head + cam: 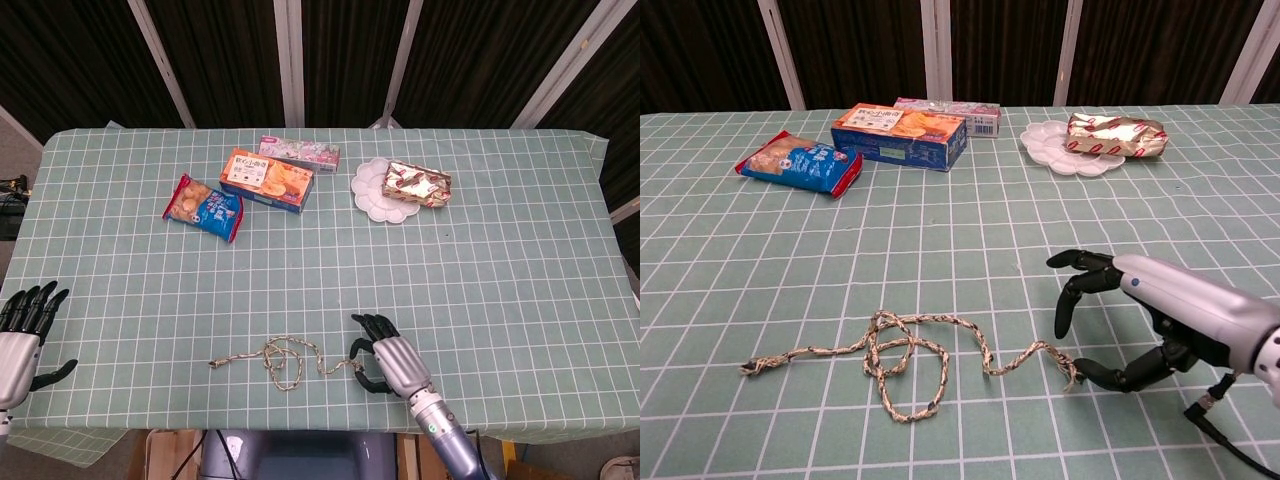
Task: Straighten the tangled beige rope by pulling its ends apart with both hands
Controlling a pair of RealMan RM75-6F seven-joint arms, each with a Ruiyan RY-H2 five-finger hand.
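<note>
The tangled beige rope (284, 359) (903, 356) lies near the table's front edge, looped in the middle, with frayed ends at left and right. My right hand (385, 358) (1140, 312) hovers at the rope's right end (1072, 370), fingers spread and curved over it, thumb tip close to the end, holding nothing. My left hand (22, 330) shows only in the head view, at the far left table edge, fingers apart and empty, well away from the rope's left end (213, 362).
At the back stand a blue-red snack bag (203, 208), an orange biscuit box (266, 180), a pink floral box (299, 152) and a white flower-shaped plate (375, 190) with a shiny wrapped packet (417, 184) on it. Green checked cloth (500, 250) covers the table.
</note>
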